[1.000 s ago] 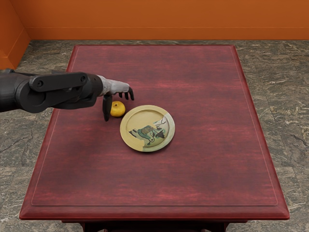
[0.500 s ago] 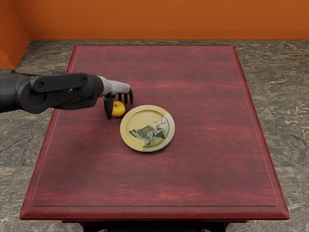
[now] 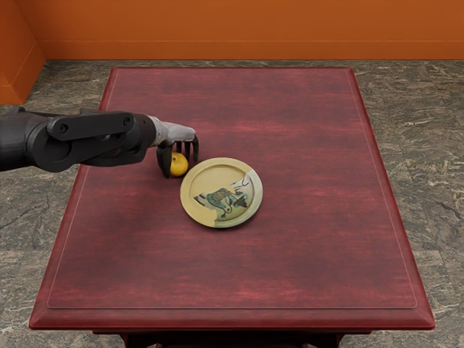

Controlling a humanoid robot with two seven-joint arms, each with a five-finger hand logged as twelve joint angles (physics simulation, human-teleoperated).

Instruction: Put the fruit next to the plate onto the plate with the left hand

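We log left hand [image 3: 178,149] clasping orange [image 3: 177,166]; fruit on counter [image 3: 290,254], touching or just beside plate [image 3: 190,210] at far-left rim. Risk: round fruit squirts from shallow finger wrap on lift, rolls away; low carry clips rim.

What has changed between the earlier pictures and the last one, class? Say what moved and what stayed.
The left hand dropped lower over the fruit, and its fingers drew in from spread to curled around it, taking hold. The fruit sits where it was, on the table beside the plate, not lifted. Plate and table are unchanged.
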